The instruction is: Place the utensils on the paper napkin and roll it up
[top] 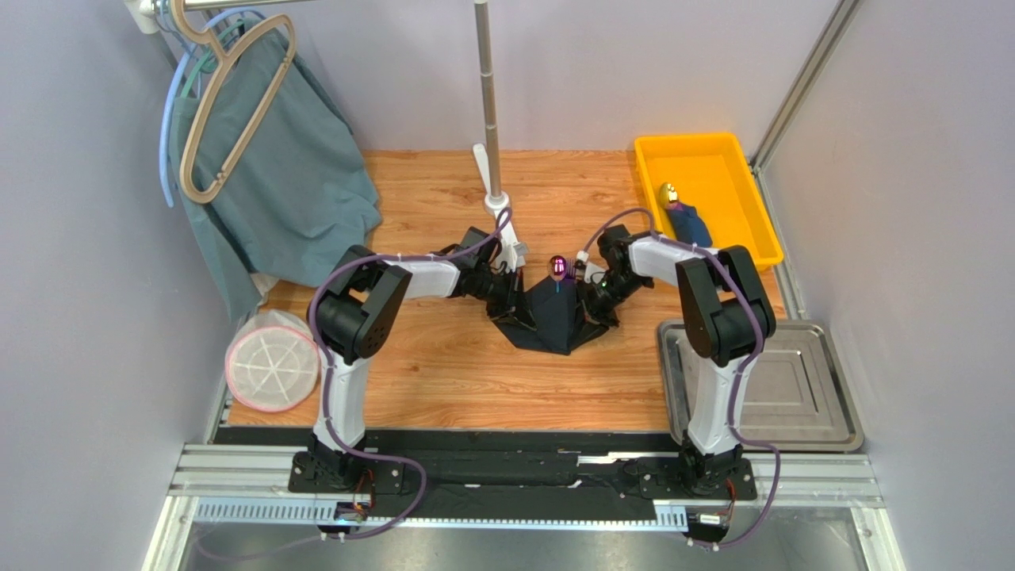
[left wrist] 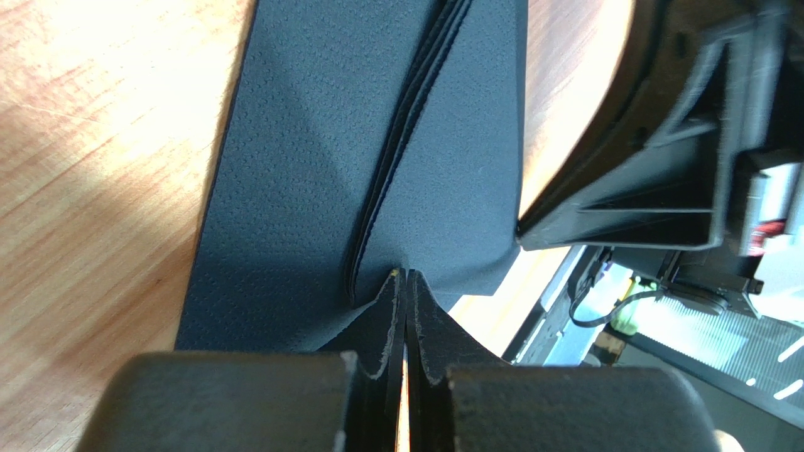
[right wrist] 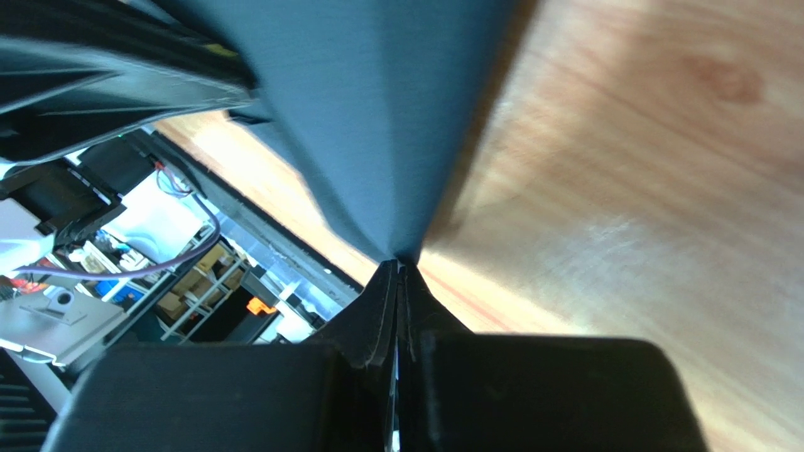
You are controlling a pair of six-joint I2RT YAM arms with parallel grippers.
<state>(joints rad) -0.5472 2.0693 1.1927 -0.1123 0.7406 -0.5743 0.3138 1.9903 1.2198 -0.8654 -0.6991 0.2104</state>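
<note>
Mid-frame, my left gripper (left wrist: 406,282) and right gripper (right wrist: 398,273) each pinch the matte black paper napkin (top: 550,315), creased and layered into folds

On my screens the left arm (top: 357,312) and right arm (top: 715,303) match: white tubular links between bulky black joint housings, each bolted to a black base plate (top: 334,474). A thin purple cable (top: 505,221) loops along each. The fingers (left wrist: 377,330) are matte black wedges with stepped inner edges.
</note>
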